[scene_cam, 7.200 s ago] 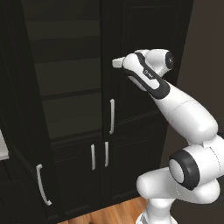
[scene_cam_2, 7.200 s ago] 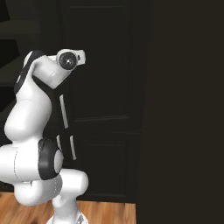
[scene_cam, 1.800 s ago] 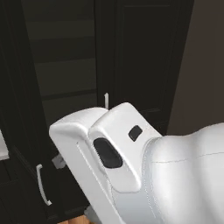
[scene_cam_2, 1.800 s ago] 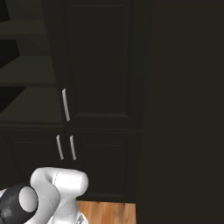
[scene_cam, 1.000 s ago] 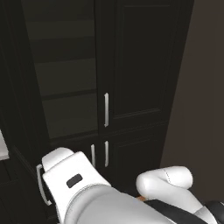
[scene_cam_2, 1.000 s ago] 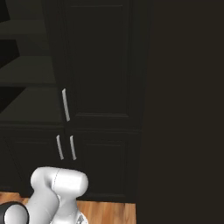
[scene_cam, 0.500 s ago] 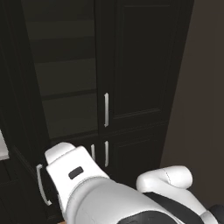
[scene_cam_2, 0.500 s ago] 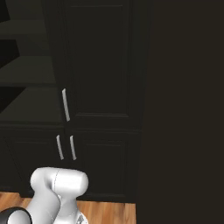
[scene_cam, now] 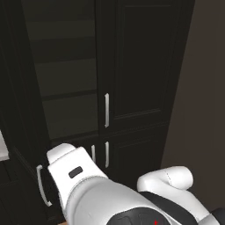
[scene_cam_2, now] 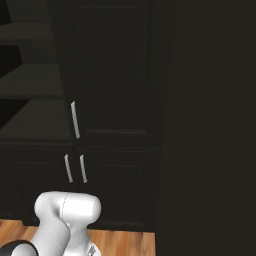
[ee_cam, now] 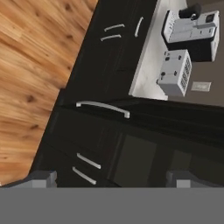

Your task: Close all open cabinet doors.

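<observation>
Half done at best, judging by the doors in sight.

Holding the gripper (ee_cam: 113,180) with its two tips spread wide at the bottom of the hand view, clamping nothing. Looking down past them onto the open pantry door (ee_cam: 87,129), swung out from the cabinet and lying across the middle of that view, with its long silver handle (ee_cam: 103,106) turned toward the wooden floor (ee_cam: 30,65). Finding the same door at the lower left of the left base view, its handle just beside the white arm (scene_cam: 96,193).

Moving further in:
- Reading the two short lower doors (scene_cam: 132,160) as shut, their handles side by side at the lower centre.
- Reading the tall right door (scene_cam: 140,66) above them as shut too.
- Seeing bare shelves (scene_cam: 66,88) left of it, at the upper left of the frame, where the swung-out door belongs.

Reaching farthest in the hand view's upper right, past the pantry, to a pale counter (ee_cam: 146,57) carrying a toaster (ee_cam: 175,72) and a coffee machine (ee_cam: 192,28).

Leaving, then, that one door to be pushed home. Not being able to tell about doors outside these frames.

Comparing with 7.2 s ago: no longer reaching high in front of the pantry beside the tall door's handle, but folding low, crowding the bottom of the left base view and barely rising into the lower left of the right one. Finding the shelves just as exposed as then.
</observation>
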You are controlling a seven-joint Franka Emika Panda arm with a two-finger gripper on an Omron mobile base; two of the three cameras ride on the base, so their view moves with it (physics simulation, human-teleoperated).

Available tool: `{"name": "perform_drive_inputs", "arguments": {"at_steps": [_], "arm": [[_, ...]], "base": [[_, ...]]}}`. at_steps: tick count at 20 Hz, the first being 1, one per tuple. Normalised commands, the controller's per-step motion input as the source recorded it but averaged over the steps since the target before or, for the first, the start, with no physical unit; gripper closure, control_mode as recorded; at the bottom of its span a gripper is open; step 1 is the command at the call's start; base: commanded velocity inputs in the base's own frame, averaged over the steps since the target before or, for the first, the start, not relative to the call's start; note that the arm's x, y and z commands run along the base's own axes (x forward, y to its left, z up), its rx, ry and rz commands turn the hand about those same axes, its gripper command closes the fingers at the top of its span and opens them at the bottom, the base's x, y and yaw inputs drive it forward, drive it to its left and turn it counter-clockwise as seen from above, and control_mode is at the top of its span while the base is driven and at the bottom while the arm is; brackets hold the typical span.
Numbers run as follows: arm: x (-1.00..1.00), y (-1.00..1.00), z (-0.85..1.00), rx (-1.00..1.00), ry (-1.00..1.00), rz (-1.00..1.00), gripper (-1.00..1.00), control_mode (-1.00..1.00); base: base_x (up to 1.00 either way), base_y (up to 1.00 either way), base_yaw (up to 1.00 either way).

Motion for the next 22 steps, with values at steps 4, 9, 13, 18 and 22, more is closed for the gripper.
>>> {"name": "perform_drive_inputs", "arguments": {"at_steps": [4, 9, 13, 18, 22], "arm": [[0.18, 0.01, -0.11, 0.0, 0.0, -0.07, -1.0, -1.0], [-0.16, 0.04, -0.01, 0.0, -0.05, -0.06, -1.0, -1.0], [-0.45, 0.05, -0.01, 0.0, -0.06, -0.01, -1.0, -1.0], [-0.13, 0.38, -0.07, 0.0, 0.01, -0.1, -1.0, -1.0], [0.02, 0.62, -0.04, 0.0, 0.01, -0.18, -1.0, -1.0]], "base": [[0.0, 0.0, 0.0], [0.0, 0.0, 0.0], [0.0, 0.0, 0.0], [0.0, 0.0, 0.0], [0.0, 0.0, 0.0]]}}
